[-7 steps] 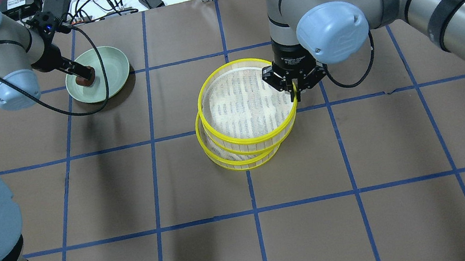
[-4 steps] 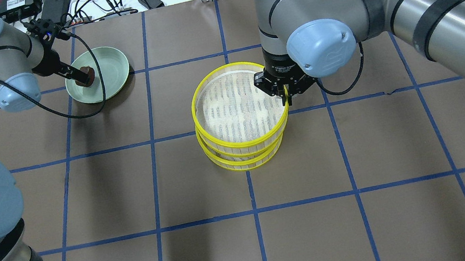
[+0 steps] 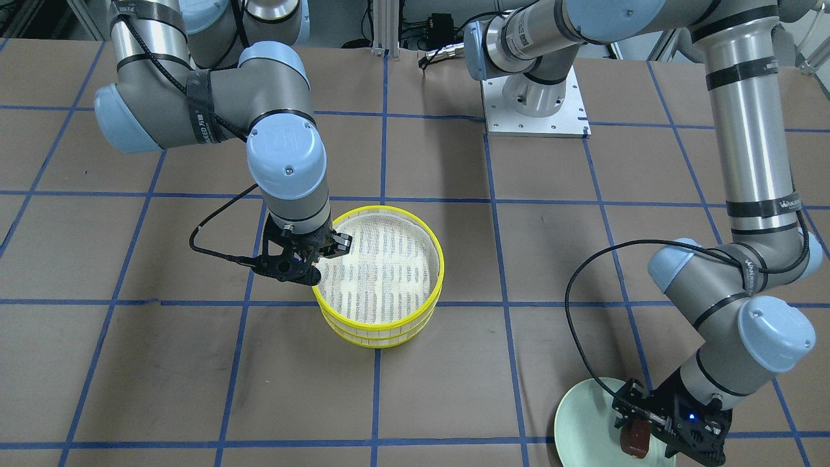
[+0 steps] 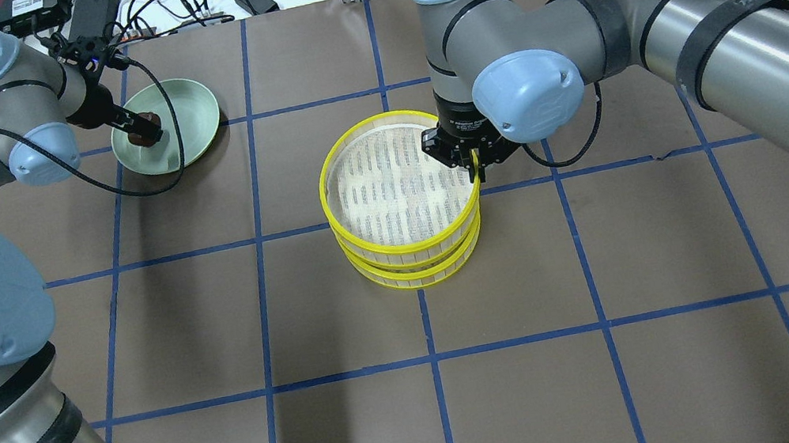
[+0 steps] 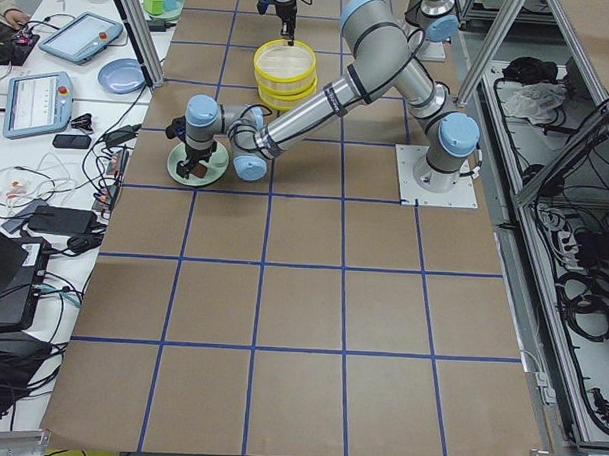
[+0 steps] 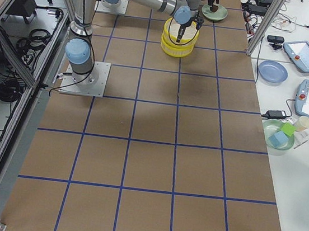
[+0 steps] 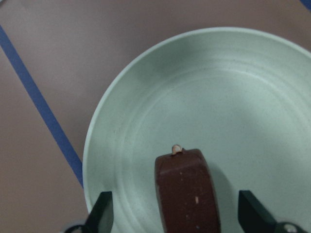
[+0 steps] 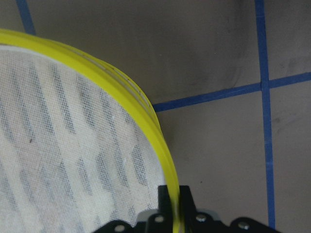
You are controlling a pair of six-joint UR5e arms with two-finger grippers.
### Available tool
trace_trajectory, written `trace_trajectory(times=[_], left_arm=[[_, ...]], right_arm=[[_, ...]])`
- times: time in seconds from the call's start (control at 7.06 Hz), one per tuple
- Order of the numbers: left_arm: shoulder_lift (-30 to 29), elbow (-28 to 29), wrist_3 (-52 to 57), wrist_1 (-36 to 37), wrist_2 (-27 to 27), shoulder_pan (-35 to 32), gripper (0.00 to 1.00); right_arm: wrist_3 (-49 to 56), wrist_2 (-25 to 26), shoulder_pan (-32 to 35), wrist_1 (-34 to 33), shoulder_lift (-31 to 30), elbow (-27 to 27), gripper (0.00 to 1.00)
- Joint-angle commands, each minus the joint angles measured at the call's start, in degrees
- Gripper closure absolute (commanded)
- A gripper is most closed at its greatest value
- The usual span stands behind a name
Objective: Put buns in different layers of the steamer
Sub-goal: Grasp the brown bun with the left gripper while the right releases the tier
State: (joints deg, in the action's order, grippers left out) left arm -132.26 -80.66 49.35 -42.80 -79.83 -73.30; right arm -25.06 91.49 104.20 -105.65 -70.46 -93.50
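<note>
On the tabletop [image 4: 609, 258] the two steamer trays stand stacked near the middle. The upper tray [image 4: 388, 182] sits over the lower tray [image 4: 415, 272] and looks nearly lined up with it, though I cannot tell whether it is fully seated. Its white mesh is bare. The green plate [image 4: 188, 115] lies well apart, toward the robot's left.

The right gripper [image 4: 476, 169] is clenched on the upper tray's yellow rim, one finger inside the wall and one outside. The stacking looks all but done. To finish it well, the rims should match all the way round before the fingers let go. The gripper should then rise straight up, because the inner finger could drag a light tray sideways.

The dark brown bun [image 7: 187, 194] stands on the plate, near its middle. The left gripper [image 7: 177, 212] hangs over it, released, with a finger [image 7: 103, 216] well clear on either side. The bun looks soft, so a gentle squeeze across its flat sides is best. It should be lifted above the plate's lip before it travels. It probably belongs on the upper mesh, once the right arm has cleared the way.

The pale bun shows in no view. It may be lying under the upper tray, but I cannot tell
</note>
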Motion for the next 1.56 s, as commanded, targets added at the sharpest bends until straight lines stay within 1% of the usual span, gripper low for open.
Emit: trace_trajectory(times=[0.0,0.14,0.43,0.57,0.71,0.85,0.99,1.13,1.28,1.42], left_arm=[[-0.5,0.2,0.0,0.0,-0.1,0.0,1.00],[-0.1,0.2,-0.3,0.0,-0.1,0.0,1.00],[1.6,0.1,-7.6,0.0,0.1,-0.1,1.00],[2.9,0.1,-8.3,-0.1,0.1,-0.1,1.00],[3.9,-0.4,-12.9,-0.1,0.2,-0.2,1.00],[4.6,-1.1,-24.3,-0.1,0.0,-0.7,1.00],[5.5,-1.2,-25.7,-0.4,0.2,-1.0,1.00],[7.0,-1.2,-26.1,-1.3,0.0,-1.3,1.00],[8.4,-1.9,-28.8,-2.3,-0.1,-1.8,1.00],[10.5,-2.1,-36.8,-4.0,-0.5,-5.4,1.00]], right_arm=[[0.1,0.1,0.0,0.0,0.1,-0.2,1.00],[0.1,0.1,0.1,0.0,0.2,-0.5,1.00],[-0.1,0.8,0.5,0.0,0.1,-0.7,1.00],[-0.2,0.8,0.7,0.0,0.1,-0.6,1.00],[-0.1,0.9,0.7,0.0,0.1,-0.6,0.99],[0.3,0.9,0.7,0.0,0.2,-0.6,0.33],[0.5,1.1,0.7,0.0,0.1,-0.6,0.06],[0.6,1.0,0.7,-0.1,-0.3,-0.5,0.01],[0.9,0.7,-0.1,-0.1,-0.5,0.2,0.00],[1.0,0.1,-1.1,-0.4,-1.8,1.2,0.00]])
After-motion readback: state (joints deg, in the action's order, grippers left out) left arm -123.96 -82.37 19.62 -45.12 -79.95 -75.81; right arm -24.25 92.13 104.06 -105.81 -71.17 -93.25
